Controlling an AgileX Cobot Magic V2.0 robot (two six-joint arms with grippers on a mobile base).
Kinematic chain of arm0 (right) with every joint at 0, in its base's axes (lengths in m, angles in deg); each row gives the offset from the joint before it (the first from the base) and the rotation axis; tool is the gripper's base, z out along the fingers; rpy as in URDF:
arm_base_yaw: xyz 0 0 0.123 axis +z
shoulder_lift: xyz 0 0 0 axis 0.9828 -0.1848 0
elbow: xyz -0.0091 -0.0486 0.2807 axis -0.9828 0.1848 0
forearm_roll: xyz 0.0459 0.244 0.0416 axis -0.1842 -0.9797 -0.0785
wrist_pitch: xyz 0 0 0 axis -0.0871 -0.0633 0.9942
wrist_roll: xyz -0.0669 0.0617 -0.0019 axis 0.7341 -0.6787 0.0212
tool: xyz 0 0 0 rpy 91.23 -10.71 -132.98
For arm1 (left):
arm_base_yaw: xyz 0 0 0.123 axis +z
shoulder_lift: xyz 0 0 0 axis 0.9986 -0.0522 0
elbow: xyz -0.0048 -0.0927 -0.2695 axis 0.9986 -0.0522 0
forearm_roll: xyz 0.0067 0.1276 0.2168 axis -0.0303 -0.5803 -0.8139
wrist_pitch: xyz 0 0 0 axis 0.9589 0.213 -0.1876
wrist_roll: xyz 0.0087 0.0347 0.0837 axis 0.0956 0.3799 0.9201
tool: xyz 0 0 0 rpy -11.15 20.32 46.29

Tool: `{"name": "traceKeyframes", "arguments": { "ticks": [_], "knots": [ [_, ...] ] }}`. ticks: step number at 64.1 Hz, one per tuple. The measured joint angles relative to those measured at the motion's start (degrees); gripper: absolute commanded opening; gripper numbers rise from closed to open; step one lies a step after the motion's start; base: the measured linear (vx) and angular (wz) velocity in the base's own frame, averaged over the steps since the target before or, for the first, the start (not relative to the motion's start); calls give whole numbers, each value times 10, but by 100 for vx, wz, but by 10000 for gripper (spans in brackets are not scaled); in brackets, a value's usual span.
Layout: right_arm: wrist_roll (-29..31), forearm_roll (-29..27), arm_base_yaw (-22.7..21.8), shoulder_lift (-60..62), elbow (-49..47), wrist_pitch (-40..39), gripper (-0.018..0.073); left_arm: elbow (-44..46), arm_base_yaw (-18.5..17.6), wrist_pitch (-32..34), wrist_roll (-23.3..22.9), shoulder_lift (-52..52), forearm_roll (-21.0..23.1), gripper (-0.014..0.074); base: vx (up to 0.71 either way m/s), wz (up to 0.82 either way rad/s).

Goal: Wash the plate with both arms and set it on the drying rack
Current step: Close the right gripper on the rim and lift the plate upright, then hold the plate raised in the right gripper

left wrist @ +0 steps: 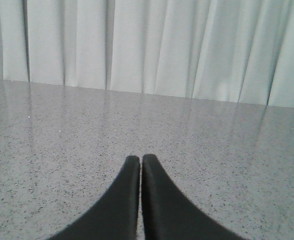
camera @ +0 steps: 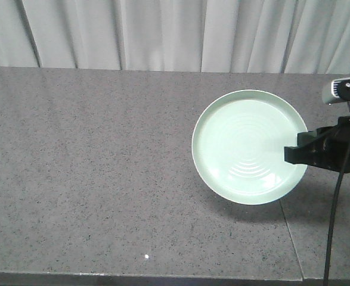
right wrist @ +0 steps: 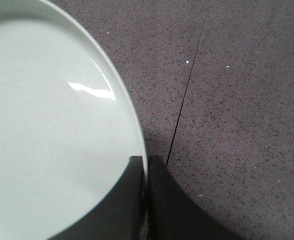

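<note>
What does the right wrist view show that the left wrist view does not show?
Only the right wrist view: the plate, its rim pinched in the right end effector, and a seam in the countertop. Only the left wrist view: the white curtain and the left end effector, shut on nothing. Both: the speckled grey countertop.

I am looking at a grey speckled countertop [camera: 91, 167] that is filling most of the front view, from the lower edge up to the top quarter of the frame. Behind it, pale pleated curtains [camera: 175, 33] are hanging across the whole upper strip. A thin seam [camera: 291, 238] is running through the stone at lower right, and a small white speck [camera: 146, 257] is sitting near bottom centre. In the left wrist view the surface is faintly mirroring the curtain folds; light is falling soft and even.
</note>
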Motion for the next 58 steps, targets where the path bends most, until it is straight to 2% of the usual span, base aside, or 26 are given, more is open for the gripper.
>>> {"name": "traceKeyframes", "arguments": {
  "ticks": [25, 58],
  "knots": [
    [18, -13, 0, 65, 60, -73, -9, 0, 0, 0, 0, 0, 0, -5, 0, 0],
    [23, -13, 0, 65, 63, -77, -9, 0, 0, 0, 0, 0, 0, -5, 0, 0]
  ]
}}
